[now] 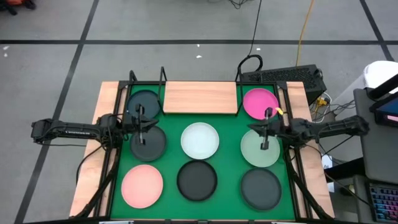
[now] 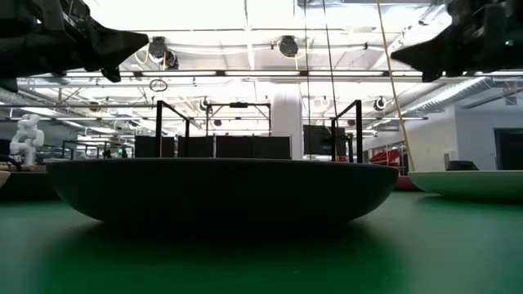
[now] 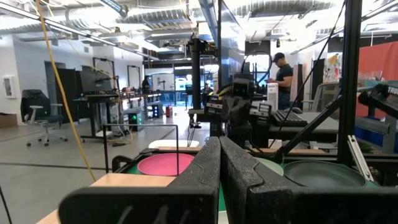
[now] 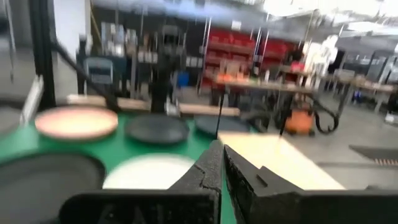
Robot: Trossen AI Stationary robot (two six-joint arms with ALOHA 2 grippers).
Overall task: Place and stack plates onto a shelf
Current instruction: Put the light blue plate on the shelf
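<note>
I am keeping both grippers fully closed with nothing between the fingers. The left gripper (image 1: 142, 129) is hovering over the near edge of the dark plate in the back left corner (image 1: 143, 103), just above the gap to the next dark plate (image 1: 148, 142). The right gripper (image 1: 266, 129) is hanging between the magenta plate (image 1: 260, 102) and the pale green plate (image 1: 260, 149). In the left wrist view the fingers (image 3: 208, 168) are pressed flat together; the right wrist view shows the same.

The shelf (image 1: 200, 98) is sitting at the back of the green mat (image 1: 229, 162), its light-wood board bare, with black wire uprights at its corners. No plate is on it yet, so I am judging the task as barely begun. The white plate (image 1: 199, 140), the light pink plate (image 1: 142, 186) and two more dark plates (image 1: 197, 180) (image 1: 261, 188) are lying apart from each other on the mat.

I am seeing three risks. If I descend with closed fingers, I am only going to push a rim and skate the plate across the mat. These plates are flat and low, so a pinch on the rim may slip or tip the plate. Carrying one inward, I could be clipping a wire upright, and both arms reaching for the board together could be colliding over it.
</note>
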